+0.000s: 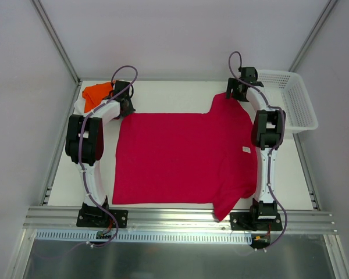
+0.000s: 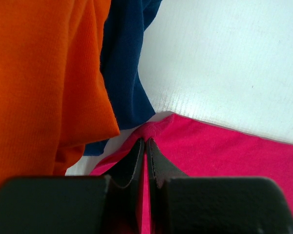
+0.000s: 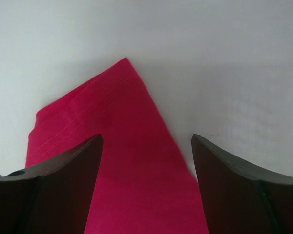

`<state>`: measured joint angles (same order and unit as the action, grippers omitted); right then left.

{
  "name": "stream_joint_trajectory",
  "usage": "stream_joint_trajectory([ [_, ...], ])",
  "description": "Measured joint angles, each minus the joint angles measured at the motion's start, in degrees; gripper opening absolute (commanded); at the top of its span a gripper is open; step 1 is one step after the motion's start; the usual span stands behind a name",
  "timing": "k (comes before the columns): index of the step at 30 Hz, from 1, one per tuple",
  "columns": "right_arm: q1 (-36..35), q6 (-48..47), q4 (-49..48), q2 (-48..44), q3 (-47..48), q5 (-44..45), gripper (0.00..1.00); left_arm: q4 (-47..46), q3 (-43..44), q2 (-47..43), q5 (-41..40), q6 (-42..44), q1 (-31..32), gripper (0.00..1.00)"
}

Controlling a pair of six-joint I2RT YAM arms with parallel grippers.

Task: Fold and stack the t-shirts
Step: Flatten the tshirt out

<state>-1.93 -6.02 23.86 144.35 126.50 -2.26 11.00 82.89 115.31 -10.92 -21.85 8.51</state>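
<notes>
Cloth first: the red t-shirt [image 1: 180, 157] lies spread flat across the middle of the white table [image 1: 180, 93]. Its long axis runs left to right in the top view. The neck points toward the right arm, where a small white label [image 1: 246, 150] shows, and the straight hem lies on the left arm's side. One sleeve reaches toward the far right of the table. The other sleeve trails to the near edge beside the right arm's base.

The left claw [image 1: 126, 106] sits at the far corner of the hem. Its wrist view shows the two fingers pressed together with a fold of red cloth pinched between them [image 2: 145, 141]. The top view hides that grip under the wrist.

The right claw [image 1: 237, 90] is at the tip of the far sleeve. In its wrist view the fingers stand wide apart [image 3: 146, 139], the left one over the pointed sleeve end and the right one just off its edge. The sleeve lies flat on the table and neither finger is closed on it.

An orange t-shirt [image 1: 97, 93] lies in the far left corner of the table, just beyond the left claw, with a bit of white cloth [image 1: 79, 106] showing at its outer side. The left wrist view brings the orange t-shirt close [image 2: 39, 87]. It also shows a navy-blue t-shirt [image 2: 124, 63] lying under the orange one and reaching almost to the pinched red corner. The navy cloth cannot be made out from above.

A white mesh basket [image 1: 294, 102] stands at the far right, past the right claw and apart from the red sleeve.
</notes>
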Motion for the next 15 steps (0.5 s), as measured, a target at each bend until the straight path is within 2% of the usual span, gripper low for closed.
stream_joint_trajectory([
  [5,-2.08,-4.11,0.98,0.0,0.9,2.93,0.75,0.0,0.0,0.0,0.0,-0.02,0.0,0.0],
  [8,-2.73,-4.87,0.85,-0.04,0.9,3.1,0.63,0.0,0.0,0.0,0.0,0.0,0.0,0.0],
  [10,-2.75,-4.79,0.92,-0.04,0.87,3.1,0.6,0.0,0.0,0.0,0.0,-0.02,0.0,0.0],
  [11,-2.71,-4.76,0.85,-0.04,0.87,3.08,0.59,0.0,0.0,0.0,0.0,-0.02,0.0,0.0],
  [15,-2.56,-4.28,0.85,-0.04,0.87,3.06,0.73,0.0,0.0,0.0,0.0,-0.02,0.0,0.0],
])
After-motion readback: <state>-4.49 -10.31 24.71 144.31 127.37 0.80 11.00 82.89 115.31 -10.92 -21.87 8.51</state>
